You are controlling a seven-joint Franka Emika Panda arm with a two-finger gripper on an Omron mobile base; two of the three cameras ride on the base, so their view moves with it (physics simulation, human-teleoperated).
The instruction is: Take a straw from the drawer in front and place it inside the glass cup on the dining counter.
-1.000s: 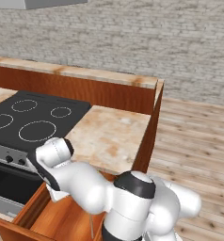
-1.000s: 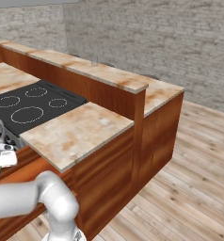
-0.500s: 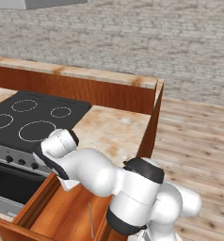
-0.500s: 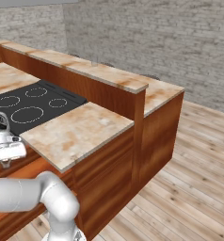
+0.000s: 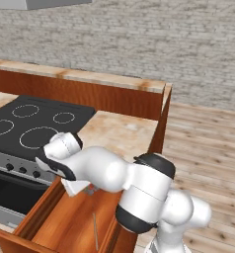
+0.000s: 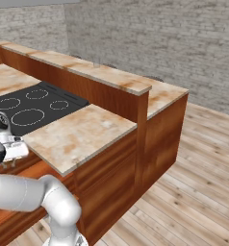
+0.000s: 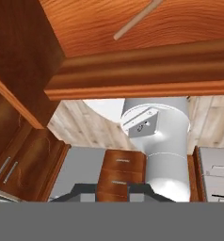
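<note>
The drawer [image 5: 65, 222] stands pulled open at the lower left, reddish-brown inside. The straw [image 5: 95, 230] lies flat on its floor near the right wall, a thin stick pointing front to back. In the hand view the straw [image 7: 136, 20] crosses the drawer [image 7: 132, 70] floor near the top edge. My gripper [image 5: 89, 189] hangs over the rear of the drawer, just under the stove front and apart from the straw, with nothing between its fingers. How wide its jaws stand is unclear. The dining counter [image 5: 90, 77] runs behind the stove. The glass cup is faintly in view on the dining counter.
A black cooktop [image 5: 30, 123] with a grey knobbed oven front [image 5: 11, 170] sits left of the drawer. A small marbled top [image 5: 127, 133] lies right above the drawer. The dining counter [image 6: 102, 74] ends at a wooden side panel [image 6: 143, 139]; plank floor lies beyond.
The hand has risen a little and shifted right, from low beside the drawer's left wall to just under the stove front. The straw has not moved.
</note>
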